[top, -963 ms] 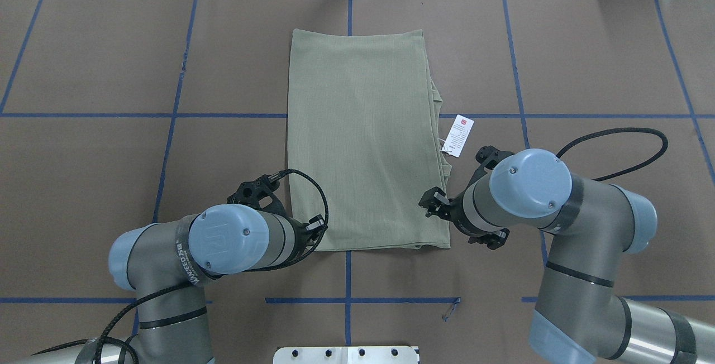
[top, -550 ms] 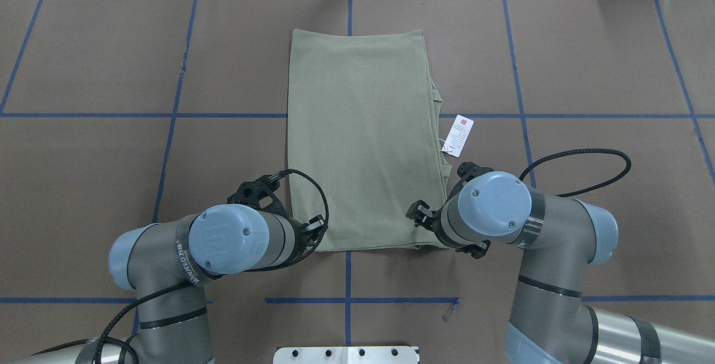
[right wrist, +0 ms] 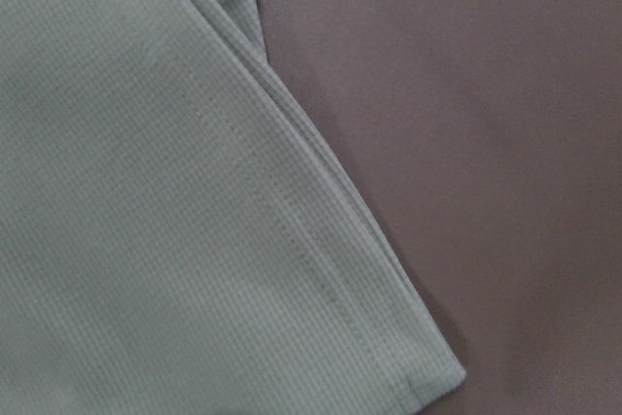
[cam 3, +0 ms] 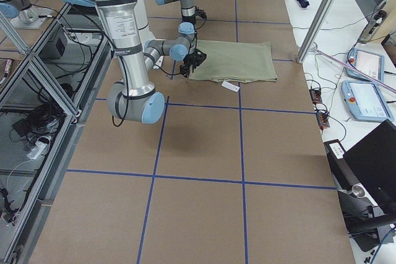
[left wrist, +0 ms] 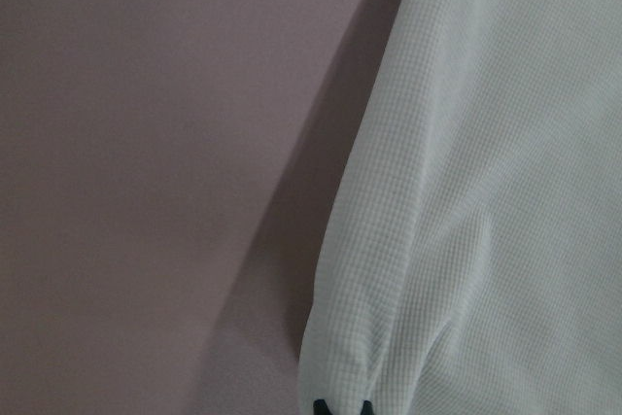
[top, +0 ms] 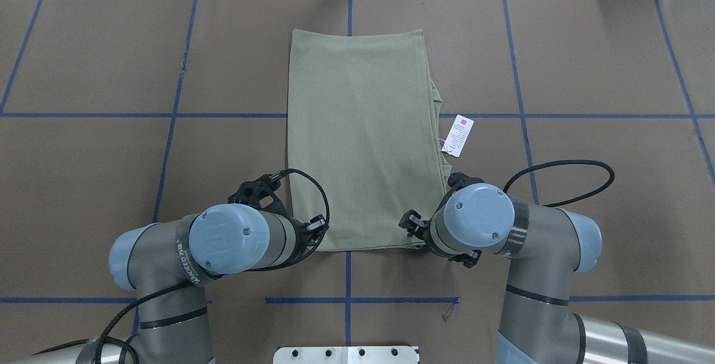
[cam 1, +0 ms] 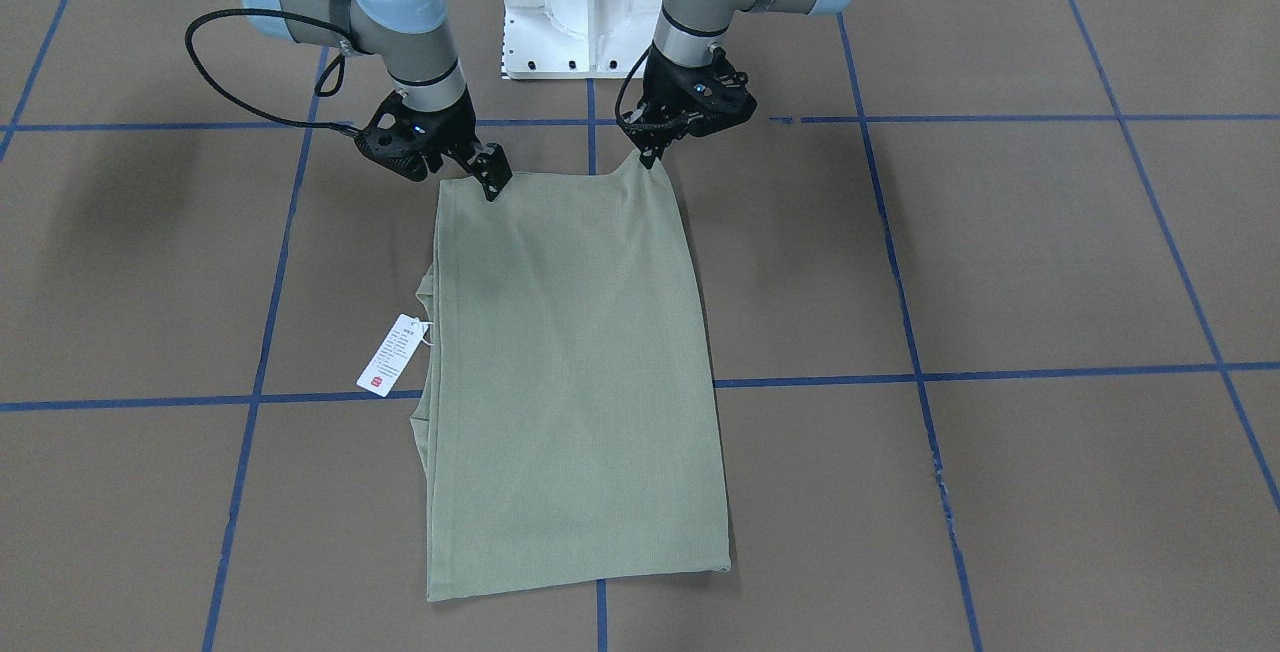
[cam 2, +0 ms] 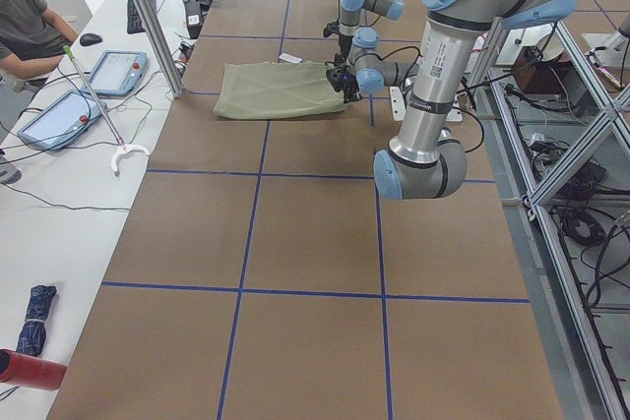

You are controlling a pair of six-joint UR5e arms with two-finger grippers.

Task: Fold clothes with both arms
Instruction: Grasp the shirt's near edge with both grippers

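Exterior front-facing: pale sage-green knit shirt (cam 1: 570,362) is lying centred on table (cam 1: 1000,252). Left end effector (cam 1: 648,158) is pinching its 1 o'clock corner for folding; right end effector (cam 1: 492,182), aperture wide open, is hovering at 11 o'clock.

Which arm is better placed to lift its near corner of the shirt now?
Left. The left gripper pinches a shirt corner, pulled up into a peak; the right gripper is at a corner lying flat.

Left gripper (cam 1: 648,156) low, clamped on raised shirt (cam 1: 570,372) corner; right gripper (cam 1: 492,181) low at opposite corner, pointing down, wide open
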